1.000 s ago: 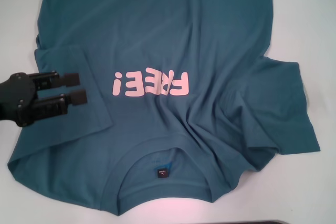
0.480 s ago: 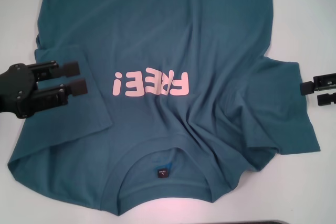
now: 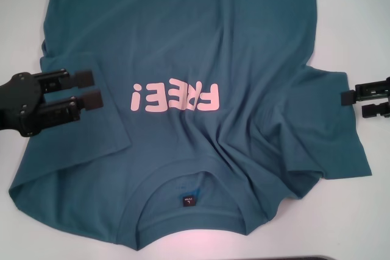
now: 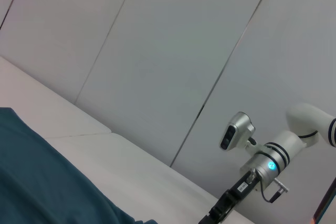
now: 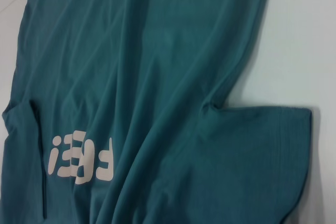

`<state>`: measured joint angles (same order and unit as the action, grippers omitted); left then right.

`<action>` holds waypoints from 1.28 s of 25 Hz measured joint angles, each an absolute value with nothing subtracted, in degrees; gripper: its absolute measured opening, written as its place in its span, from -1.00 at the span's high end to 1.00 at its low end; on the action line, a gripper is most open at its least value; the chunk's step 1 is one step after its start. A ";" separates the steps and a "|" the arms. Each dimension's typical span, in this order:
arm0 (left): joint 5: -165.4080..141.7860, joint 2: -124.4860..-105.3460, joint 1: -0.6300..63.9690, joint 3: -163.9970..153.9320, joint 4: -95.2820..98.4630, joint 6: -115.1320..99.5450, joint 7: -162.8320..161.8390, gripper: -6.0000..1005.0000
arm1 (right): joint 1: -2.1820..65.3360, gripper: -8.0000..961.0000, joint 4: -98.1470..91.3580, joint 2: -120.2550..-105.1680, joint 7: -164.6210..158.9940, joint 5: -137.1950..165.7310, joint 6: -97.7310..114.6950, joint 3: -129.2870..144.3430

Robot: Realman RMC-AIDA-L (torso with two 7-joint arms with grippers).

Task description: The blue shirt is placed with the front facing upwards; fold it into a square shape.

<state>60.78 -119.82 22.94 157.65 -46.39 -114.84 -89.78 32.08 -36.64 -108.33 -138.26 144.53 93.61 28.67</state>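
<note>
White table (image 3: 359, 22) surface carries the blue shirt (image 3: 201, 41), which lies spread flat with its front side up. From the head view the round collar (image 3: 189, 211) is at the near edge and the body of the shirt goes away toward the far side, so the pink letters (image 3: 175, 97) on the chest read upside down. A small dark label (image 3: 187, 201) sits inside the collar. On the robot's left side the sleeve (image 3: 91, 120) is folded inward and lies on top of the body of the shirt. On the right side the other sleeve (image 3: 329, 126) is spread out on the table, with many wrinkles running from it toward the collar.

The left pincer (image 3: 88, 88) hovers over the folded sleeve, just beside the letters. Its two black fingers (image 3: 83, 78) are apart with a narrow gap, and no cloth is between them. The right pincer (image 3: 359, 101) is at the right edge of the view, at the outer edge of the spread sleeve. Its fingers are also apart and they hold nothing.

In the left wrist view, grey wall panels (image 4: 173, 51) stand behind the table, a corner of the shirt (image 4: 47, 182) shows, and the right arm (image 4: 273, 161) is farther off. The right wrist view looks down on the shirt (image 5: 157, 77) and its spread sleeve (image 5: 262, 161).
</note>
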 joint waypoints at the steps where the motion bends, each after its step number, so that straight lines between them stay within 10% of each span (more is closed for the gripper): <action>1: 60.78 -119.86 22.94 157.68 -46.42 -114.84 -89.78 -0.20 | 32.18 -0.90 -36.27 -108.37 -138.24 144.54 93.22 28.72; 32: 61.12 -120.03 22.71 157.70 -46.49 -115.59 -89.73 -0.20 | 33.89 -0.90 -34.80 -110.44 -138.73 143.77 91.06 30.33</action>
<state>61.12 -120.03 22.71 157.70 -46.49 -115.59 -89.73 33.89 -34.80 -110.44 -138.74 143.77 91.06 30.33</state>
